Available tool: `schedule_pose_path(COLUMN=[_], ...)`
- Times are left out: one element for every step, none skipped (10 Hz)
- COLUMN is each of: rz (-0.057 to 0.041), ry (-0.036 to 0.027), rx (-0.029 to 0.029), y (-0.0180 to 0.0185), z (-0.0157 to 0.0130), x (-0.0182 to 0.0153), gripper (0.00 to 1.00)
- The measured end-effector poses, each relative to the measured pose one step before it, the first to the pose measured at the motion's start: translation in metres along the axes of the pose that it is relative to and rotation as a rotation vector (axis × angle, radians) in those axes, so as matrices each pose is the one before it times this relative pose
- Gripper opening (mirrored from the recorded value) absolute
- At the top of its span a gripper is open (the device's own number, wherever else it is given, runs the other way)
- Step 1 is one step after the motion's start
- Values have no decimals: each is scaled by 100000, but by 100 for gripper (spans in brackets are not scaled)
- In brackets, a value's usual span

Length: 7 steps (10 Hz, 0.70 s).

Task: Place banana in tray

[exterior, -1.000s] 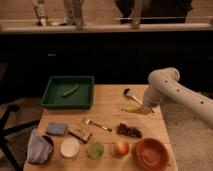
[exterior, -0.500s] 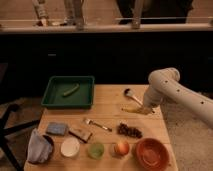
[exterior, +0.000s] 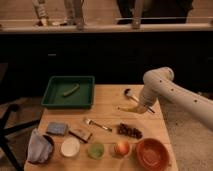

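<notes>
Now: pincer (exterior: 138, 107) clenched on banana (exterior: 127, 108), low over right side of worktop (exterior: 107, 112). Lift clear first, carry left to tray (exterior: 49, 95), set down beside vegetable (exterior: 70, 90), lower before you release.

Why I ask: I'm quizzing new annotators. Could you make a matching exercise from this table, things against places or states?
1. banana
2. green vegetable
3. red-brown bowl
4. tool

A. at the front right corner of the table
B. shut, at the table's right side, beside the banana
C. lying inside the tray
D. pale yellow, outside the tray

Pairs: 1-D, 2-C, 3-A, 4-B.
</notes>
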Motion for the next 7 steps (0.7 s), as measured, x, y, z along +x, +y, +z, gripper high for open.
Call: schedule_pose_path(rz=[-588, -823, -1612, -715, -348, -304, -1484], ry=[-87, -14, -238, -277, -262, -533, -709], rx=[492, 347, 238, 362, 79, 305, 312], y=[-326, -316, -507, -425, -236, -367, -515], z=[206, 156, 242, 97, 76, 40, 154], x=[-1574, -1150, -1625, -685, -397, -385, -1249], gripper=[0, 0, 0, 0, 0, 0, 0])
